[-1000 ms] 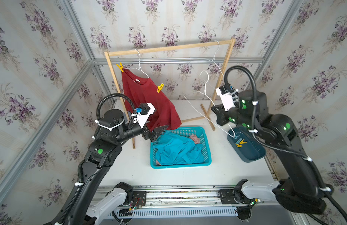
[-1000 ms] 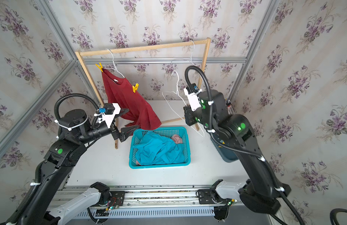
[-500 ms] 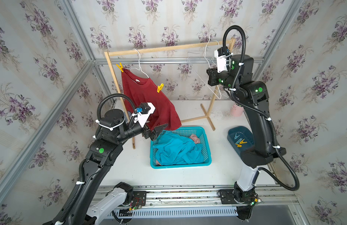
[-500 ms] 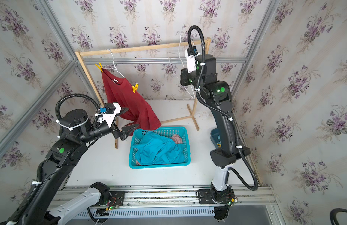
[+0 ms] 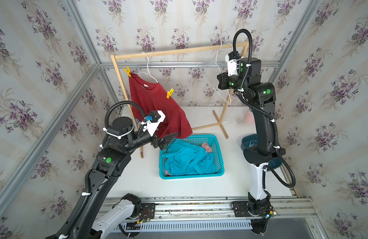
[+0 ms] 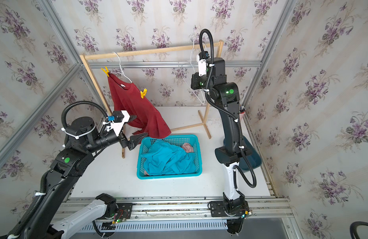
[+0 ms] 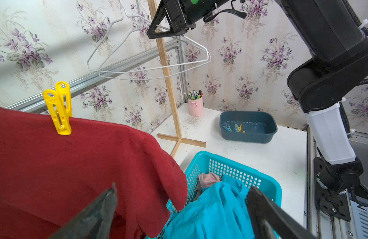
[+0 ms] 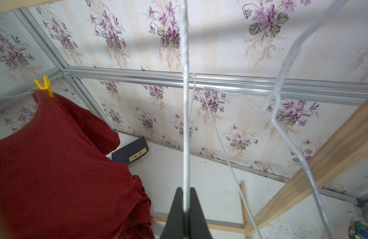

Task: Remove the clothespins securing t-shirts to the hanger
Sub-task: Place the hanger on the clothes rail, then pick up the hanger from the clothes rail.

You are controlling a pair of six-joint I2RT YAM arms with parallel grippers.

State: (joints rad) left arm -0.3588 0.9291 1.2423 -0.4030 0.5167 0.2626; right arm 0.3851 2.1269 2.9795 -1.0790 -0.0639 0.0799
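Observation:
A dark red t-shirt (image 5: 158, 107) (image 7: 75, 165) hangs on a white hanger from the wooden rack (image 5: 179, 51). Two yellow clothespins pin it, one at each shoulder (image 5: 127, 71) (image 5: 169, 93) (image 7: 59, 108). A turquoise t-shirt (image 5: 189, 159) and a pink one (image 5: 206, 147) lie in the teal basket (image 5: 191, 175). My left gripper (image 6: 141, 125) (image 7: 182, 188) is open at the red shirt's hem, beside the basket's left rim. My right gripper (image 8: 186, 192) (image 7: 150, 34) is shut on the wire of an empty white hanger (image 8: 186, 103) near the rail's right end.
A second empty hanger (image 8: 286, 62) hangs beside the held one. A dark blue tub (image 7: 248, 138) at the right holds several loose clothespins (image 7: 236, 127). A pink cup of pens (image 7: 195, 106) stands in the back right corner. A dark book (image 8: 133, 154) lies behind the red shirt.
My right arm has swung up from above the tub to the rail's right end, carrying the empty hanger. The left arm has hardly moved.

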